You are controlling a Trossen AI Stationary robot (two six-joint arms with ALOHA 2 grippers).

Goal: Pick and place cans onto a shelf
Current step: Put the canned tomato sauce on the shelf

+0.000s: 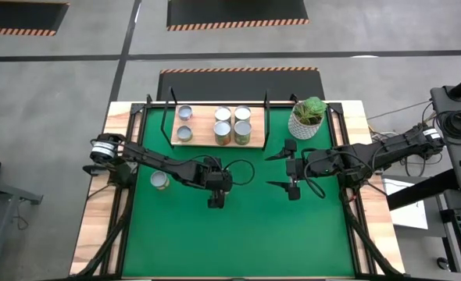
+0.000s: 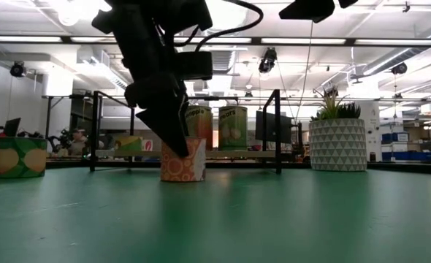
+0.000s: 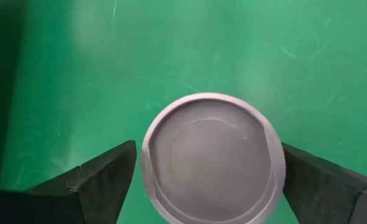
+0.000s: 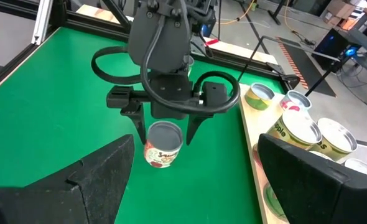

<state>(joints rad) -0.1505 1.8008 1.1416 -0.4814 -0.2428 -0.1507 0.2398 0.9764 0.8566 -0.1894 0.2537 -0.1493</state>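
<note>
A can (image 3: 211,158) with a silver top and an orange-patterned side (image 2: 184,161) stands upright on the green mat near its middle. My left gripper (image 3: 208,155) is open and slants down over it, one finger on either side of the can's top (image 4: 163,132); narrow gaps show in the right wrist view. In the high view the gripper (image 1: 216,199) hides this can. Several cans (image 1: 232,125) stand on the light-wood shelf (image 1: 203,129) at the far side. Another can (image 1: 159,180) stands on the mat to the left. My right gripper (image 1: 283,170) waits open, raised, right of centre.
A white pot with a green plant (image 1: 307,117) stands at the far right, beside the shelf's black upright frame (image 2: 277,131). The mat's near half (image 1: 238,242) holds nothing. Wooden table edges run along both sides of the mat.
</note>
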